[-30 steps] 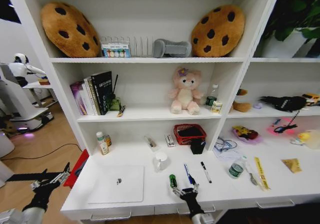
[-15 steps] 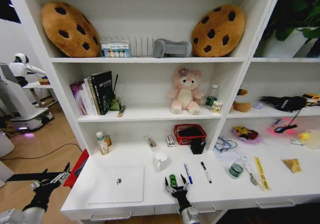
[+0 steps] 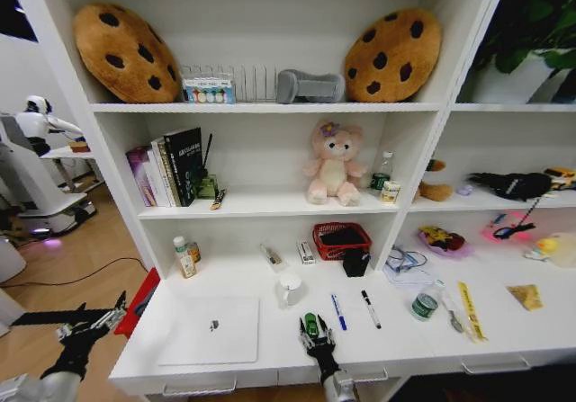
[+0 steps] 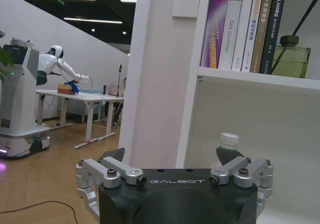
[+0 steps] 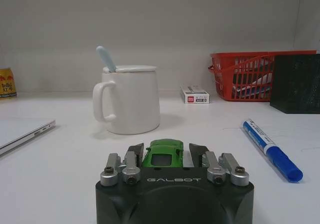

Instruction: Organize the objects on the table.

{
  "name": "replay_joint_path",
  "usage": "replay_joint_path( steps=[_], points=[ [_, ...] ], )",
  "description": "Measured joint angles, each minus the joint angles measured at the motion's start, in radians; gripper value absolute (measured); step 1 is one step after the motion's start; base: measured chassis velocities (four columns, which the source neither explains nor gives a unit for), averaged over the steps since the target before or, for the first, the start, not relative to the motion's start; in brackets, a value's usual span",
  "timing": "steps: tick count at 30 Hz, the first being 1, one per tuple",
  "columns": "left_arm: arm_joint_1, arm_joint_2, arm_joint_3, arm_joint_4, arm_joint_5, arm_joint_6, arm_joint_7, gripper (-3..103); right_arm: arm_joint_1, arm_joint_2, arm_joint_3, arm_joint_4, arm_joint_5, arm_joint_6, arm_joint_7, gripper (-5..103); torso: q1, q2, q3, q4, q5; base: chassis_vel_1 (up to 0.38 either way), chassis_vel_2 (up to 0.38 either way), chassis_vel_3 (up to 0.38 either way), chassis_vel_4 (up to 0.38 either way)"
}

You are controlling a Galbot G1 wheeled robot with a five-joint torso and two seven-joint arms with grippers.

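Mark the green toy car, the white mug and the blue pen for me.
green toy car (image 5: 162,152), right wrist view, on its roof, between the right claw's fingers.
white mug (image 5: 134,101), right wrist view, on the side of its body.
blue pen (image 5: 270,148), right wrist view, on its barrel.

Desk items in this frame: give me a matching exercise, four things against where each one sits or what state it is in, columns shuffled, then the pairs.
Things:
1. green toy car
2. white mug
3. blue marker
4. silver laptop

Places or states:
A. lid shut, flat on the table's left part
B. lying between the mug side and the black pen
C. between the right gripper's fingers
D. upright with a lid and a pale blue spoon handle

Pairs: 1-C, 2-D, 3-B, 4-A

The left gripper hangs off the table's left end.
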Motion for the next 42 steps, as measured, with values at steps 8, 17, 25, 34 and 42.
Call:
replay_joint_path(
  steps=[8,17,25,34,42],
  points=[
    [0.000,0.000,0.000,0.000,0.000,0.000,0.000,100,-0.015,0.002,0.005,0.012,-0.002,0.000,0.002,37,0.000,0.000,0.000,0.0001,0.0002,0.000,0.000,0.000,0.000],
    [0.000,0.000,0.000,0.000,0.000,0.000,0.000,100,-0.103,-0.051,0.072,0.179,0.018,-0.009,0.001,37,0.000,0.000,0.000,0.0000,0.0003,0.000,0.000,0.000,0.000],
    [0.000,0.000,0.000,0.000,0.000,0.000,0.000,100,-0.109,-0.277,0.221,0.497,0.275,-0.107,0.004,37,0.000,0.000,0.000,-0.0002,0.0002,0.000,0.000,0.000,0.000],
    [0.000,0.000,0.000,0.000,0.000,0.000,0.000,100,0.215,-0.546,0.228,0.565,0.666,-0.251,0.022,37,0.000,0.000,0.000,0.0002,0.0003,0.000,0.000,0.000,0.000],
    [0.000,0.000,0.000,0.000,0.000,0.000,0.000,100,0.735,-0.674,-0.051,0.376,0.915,-0.300,0.014,37,0.000,0.000,0.000,-0.0003,0.0003,0.000,0.000,0.000,0.000]
  ],
)
